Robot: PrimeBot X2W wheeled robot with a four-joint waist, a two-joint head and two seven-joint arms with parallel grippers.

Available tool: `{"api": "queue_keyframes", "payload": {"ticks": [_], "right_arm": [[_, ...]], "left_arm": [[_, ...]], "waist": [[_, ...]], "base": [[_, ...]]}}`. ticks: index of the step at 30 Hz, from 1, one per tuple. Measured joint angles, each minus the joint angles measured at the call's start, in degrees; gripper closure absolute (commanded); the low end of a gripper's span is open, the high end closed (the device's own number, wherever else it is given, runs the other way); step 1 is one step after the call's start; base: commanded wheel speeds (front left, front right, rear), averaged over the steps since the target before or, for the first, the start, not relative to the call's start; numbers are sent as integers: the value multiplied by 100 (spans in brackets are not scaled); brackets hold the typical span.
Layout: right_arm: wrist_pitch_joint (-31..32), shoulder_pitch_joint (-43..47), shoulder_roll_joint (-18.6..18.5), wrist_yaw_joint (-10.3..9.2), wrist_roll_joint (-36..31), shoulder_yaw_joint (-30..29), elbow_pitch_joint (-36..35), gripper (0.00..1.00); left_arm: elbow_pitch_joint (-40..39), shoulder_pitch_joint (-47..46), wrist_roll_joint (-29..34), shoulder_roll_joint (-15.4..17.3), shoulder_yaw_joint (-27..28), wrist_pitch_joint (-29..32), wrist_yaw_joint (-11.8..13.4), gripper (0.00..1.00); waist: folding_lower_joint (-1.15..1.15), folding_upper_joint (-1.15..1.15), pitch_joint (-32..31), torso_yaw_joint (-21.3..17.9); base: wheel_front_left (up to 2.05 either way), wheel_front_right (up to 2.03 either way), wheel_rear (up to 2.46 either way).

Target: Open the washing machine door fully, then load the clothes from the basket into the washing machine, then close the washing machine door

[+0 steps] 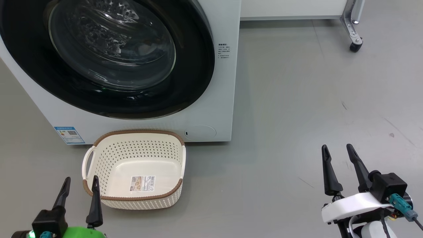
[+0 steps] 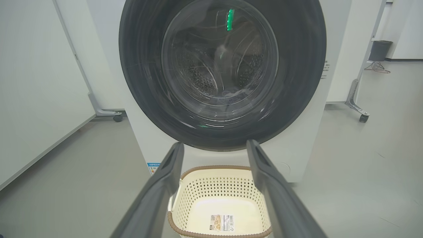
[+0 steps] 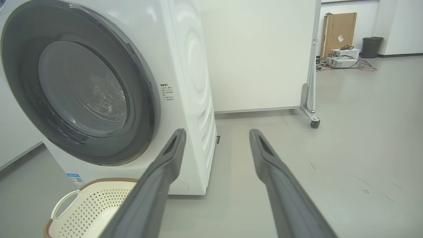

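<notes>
Down at the bottom of the head view we've got both grippers. Our left gripper (image 1: 81,178) hangs by the near left corner of the basket (image 1: 145,202), and the right gripper (image 1: 337,147) is well off to the side over bare floor (image 1: 297,99). Both sets of fingers are spread wide apart with nothing between them. The wrist views show it nicely: left fingers (image 2: 158,198), right fingers (image 3: 155,191).

So, the basket sits on the floor right up against the foot of the washing machine (image 1: 214,109), just below the door. It's cream, full of holes, with a brown rim and white handles. All we see inside is a label sticker (image 1: 142,183) on its bottom, with a barcode and a little picture. The print is way too small for us to read.

Above it the washing machine door (image 1: 198,66) lies shut flat against the front, its glass window (image 1: 112,49) bulging out. Through the glass we can make out the perforated steel drum (image 2: 198,76). A pale patch (image 2: 231,94) sits low in there, but with the reflections we can't tell what it is.

As for writing, there's a blue sticker (image 1: 69,135) with a QR code at the lower front, and a few lines of small dark print (image 1: 223,51) beside the door. We can't read either.
</notes>
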Motion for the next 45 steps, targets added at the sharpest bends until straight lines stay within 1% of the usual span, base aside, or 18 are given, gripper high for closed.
{"api": "queue_keyframes", "payload": {"ticks": [10, 11, 16, 20, 25, 30, 31, 36, 45], "right_arm": [[0, 14, 9, 0, -51, 8, 3, 0], [0, 17, 12, 0, -51, 8, 7, 100], [0, 186, 81, -1, -46, 18, 302, 100], [0, 247, 98, -1, 70, 32, 319, 100], [0, 253, 99, -1, 397, 53, 252, 100], [65, 254, 99, -1, 860, 45, 207, 100], [65, 254, 99, -1, 860, 45, 207, 100], [170, 254, 99, -1, 1395, -33, 207, 100], [356, 246, 90, -7, 2116, -154, 208, 100]], "left_arm": [[-14, 5, 1, 2, -25, 0, 0, 0], [-24, 7, 1, 1, -51, 0, 0, 100], [286, 47, -1, -121, -131, 2, 0, 100], [349, 64, -97, -159, -135, 24, 0, 100], [372, 57, -430, -159, -122, 121, 0, 100], [404, 23, -910, -159, -80, 266, 0, 100], [404, 23, -910, -159, -80, 266, 0, 100], [417, -20, -1480, -159, -76, 377, 0, 100], [458, -68, -2169, -159, -58, 568, 0, 100]], "waist": [[0, 0, 9, 63], [0, 0, 11, 67], [0, 0, 11, 68], [0, 0, 10, 61], [0, 0, 8, 42], [0, 0, 7, 29], [0, 0, 7, 29], [0, 0, 6, 20], [0, 0, 4, 4]], "base": [[0, 0, 0], [0, 0, 0], [0, 0, 0], [0, 0, 0], [0, 0, 0], [0, 0, 0], [0, 0, 0], [0, 0, 0], [0, 0, 0]]}}
